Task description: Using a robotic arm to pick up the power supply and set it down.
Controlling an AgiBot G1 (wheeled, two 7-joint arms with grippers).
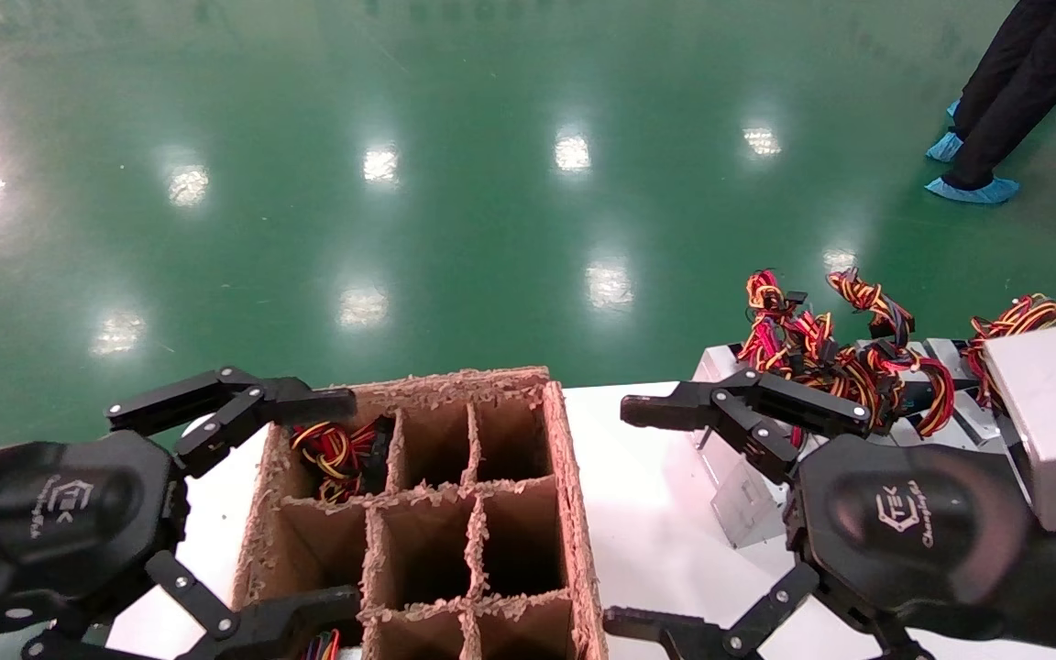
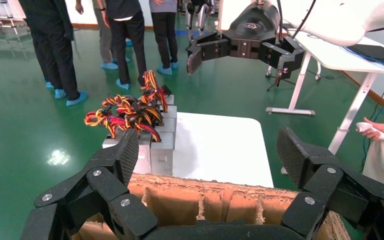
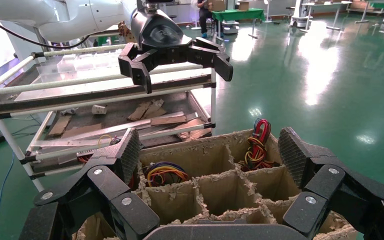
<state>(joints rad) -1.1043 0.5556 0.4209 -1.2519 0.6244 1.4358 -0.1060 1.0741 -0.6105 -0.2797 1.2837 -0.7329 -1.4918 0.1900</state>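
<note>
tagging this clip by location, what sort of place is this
Probably a factory or workshop floor. A glossy green coated floor runs throughout, silver-grey metal power supplies with red and yellow wire bundles sit stacked on a white table, and a brown divided cardboard box stands nearby for packing.

factory hall | glossy green floor (image 1: 455, 82) | shoe covers (image 1: 972, 189) | parts rack (image 3: 100, 112)

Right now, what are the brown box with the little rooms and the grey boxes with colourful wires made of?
The divided box looks like raw brown cardboard: matte, with fuzzy, frayed edges. The power supplies look like bare silver-grey sheet metal, with flat, faintly shiny sides. Their wires seem plastic-coated, glossy red, yellow and black. Both grippers, left and right, are open, holding nothing.
</note>
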